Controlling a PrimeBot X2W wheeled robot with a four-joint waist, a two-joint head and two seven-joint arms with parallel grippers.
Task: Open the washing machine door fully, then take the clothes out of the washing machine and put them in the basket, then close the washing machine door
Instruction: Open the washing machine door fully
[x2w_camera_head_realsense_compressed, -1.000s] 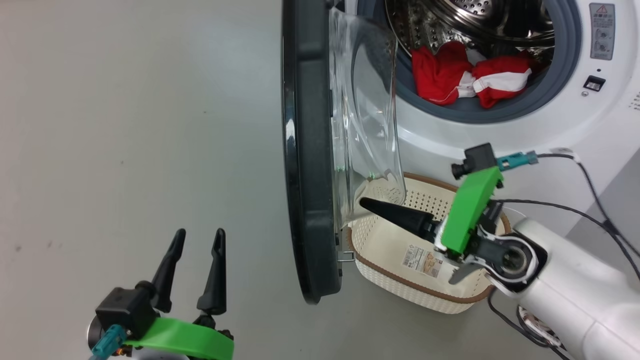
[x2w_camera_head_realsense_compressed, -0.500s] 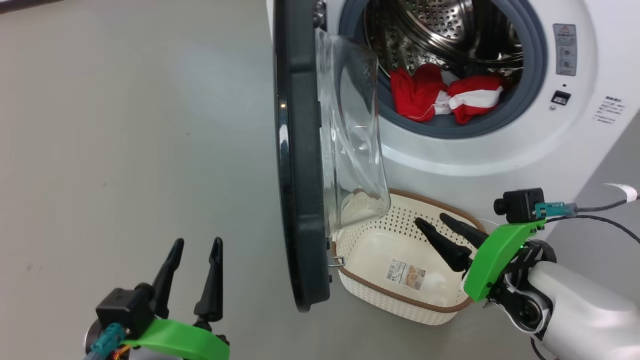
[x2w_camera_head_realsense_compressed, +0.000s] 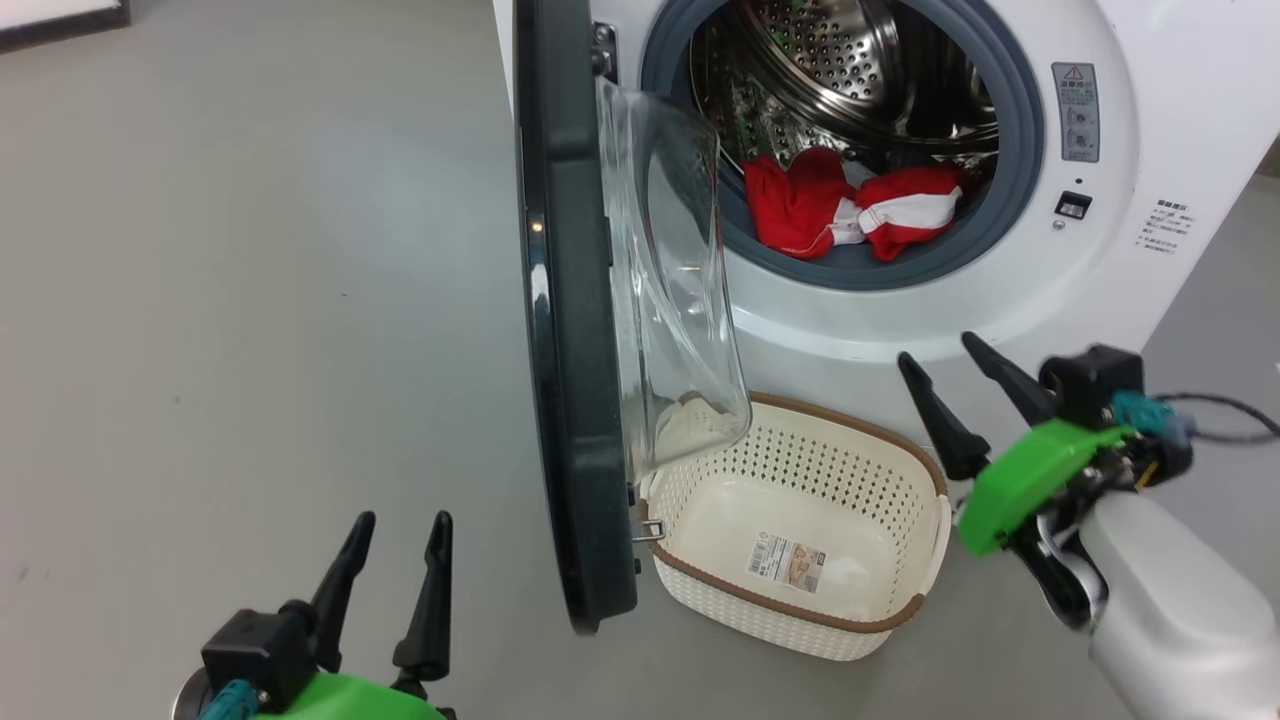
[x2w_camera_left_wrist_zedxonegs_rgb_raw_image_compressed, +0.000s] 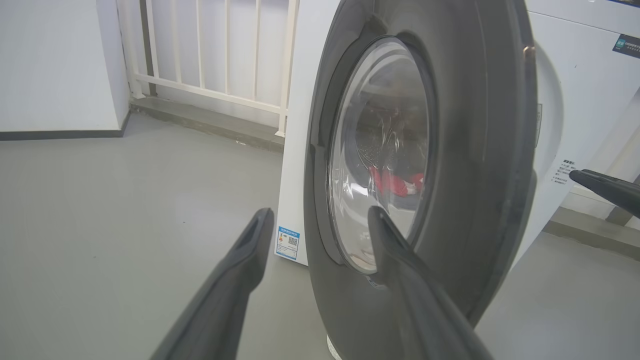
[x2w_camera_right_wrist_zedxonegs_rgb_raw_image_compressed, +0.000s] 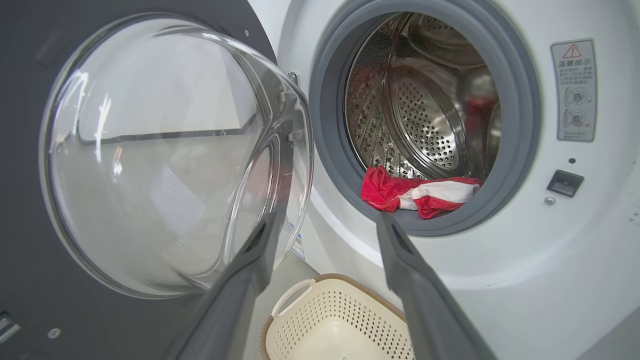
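Note:
The washing machine stands with its washing machine door swung out, edge-on in the head view, its clear bowl over the left end of the basket. The red and white clothes lie at the drum's front lip. My right gripper is open and holds nothing, just right of the basket, fingers pointing at the machine's front below the opening. In the right wrist view, that gripper looks at the clothes and the basket. My left gripper is open and holds nothing, left of the door.
Grey floor stretches wide to the left of the door. A white railing and a wall stand behind the machine's left side. A dark cable trails from my right wrist. The door latch socket sits right of the drum opening.
My right gripper has moved away from over the basket, swung to its right and spread its fingers wider. The head camera has shifted. The left gripper and the door have stayed put.

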